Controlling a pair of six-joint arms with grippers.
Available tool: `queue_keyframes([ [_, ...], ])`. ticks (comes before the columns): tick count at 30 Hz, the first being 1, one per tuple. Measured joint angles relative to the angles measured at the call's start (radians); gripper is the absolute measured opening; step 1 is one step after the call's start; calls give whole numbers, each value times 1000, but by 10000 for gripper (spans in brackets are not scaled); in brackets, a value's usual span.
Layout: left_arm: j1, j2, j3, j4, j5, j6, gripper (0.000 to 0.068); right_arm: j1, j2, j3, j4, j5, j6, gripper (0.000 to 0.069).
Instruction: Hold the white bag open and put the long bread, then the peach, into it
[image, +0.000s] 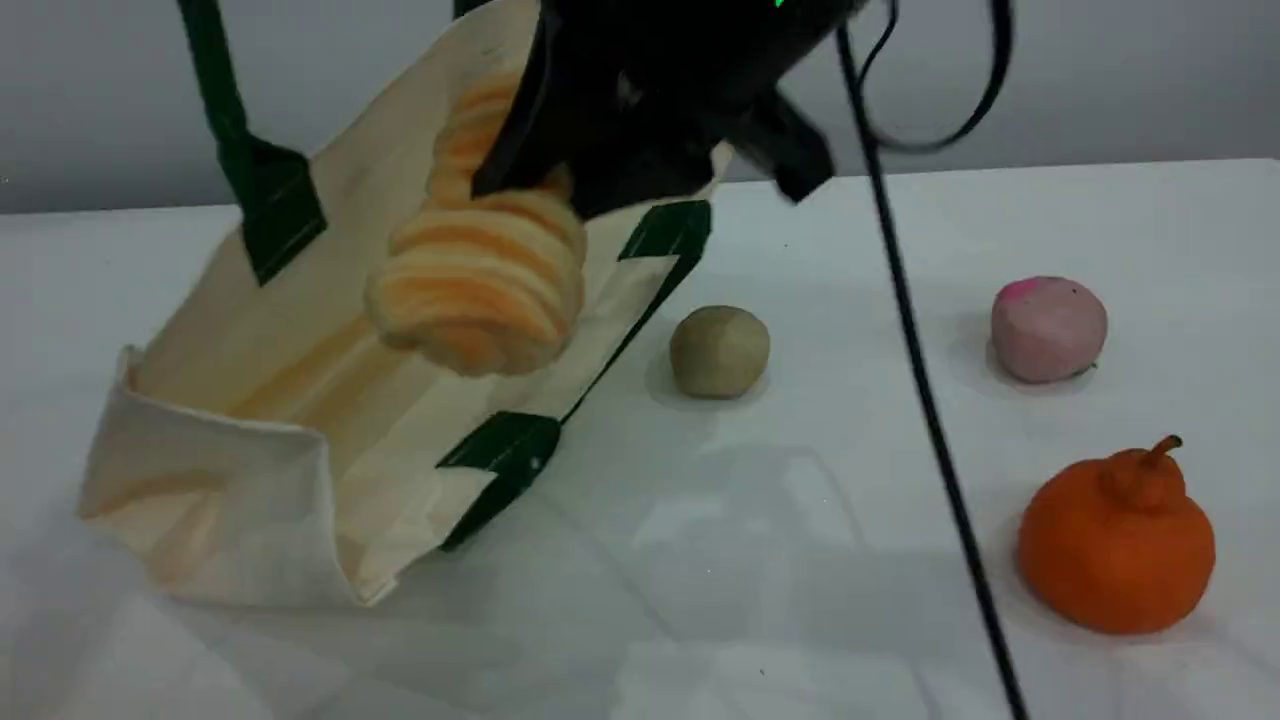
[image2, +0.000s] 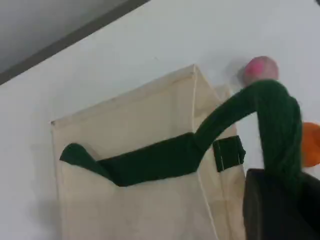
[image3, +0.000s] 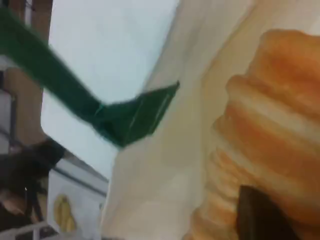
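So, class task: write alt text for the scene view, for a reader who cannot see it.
The right gripper holds the long bread over the white bag, whose green handle is pulled upward. A beige ball, the peach and an orange fruit sit on the table.

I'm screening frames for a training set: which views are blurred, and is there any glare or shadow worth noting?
Scene view: mostly sharp; the right gripper is a dark blur, and the glossy table shows soft reflections and faint shadows under the peach. Left wrist view: slightly soft, the green handle readable. Right wrist view: blurriest, the long bread smeared against the white bag.
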Motion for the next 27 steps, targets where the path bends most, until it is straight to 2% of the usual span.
queue_keyframes([
  [6,0,0,0,-66,0,29,102,0,79,-1,200,-40,-160,113],
  [17,0,0,0,-105,-2,44,102,0,174,-1,616,-58,-528,106],
  [21,0,0,0,-105,-2,43,102,0,198,-14,643,-91,-624,106],
  [27,0,0,0,-103,-1,43,102,-2,222,-29,643,-115,-641,122],
])
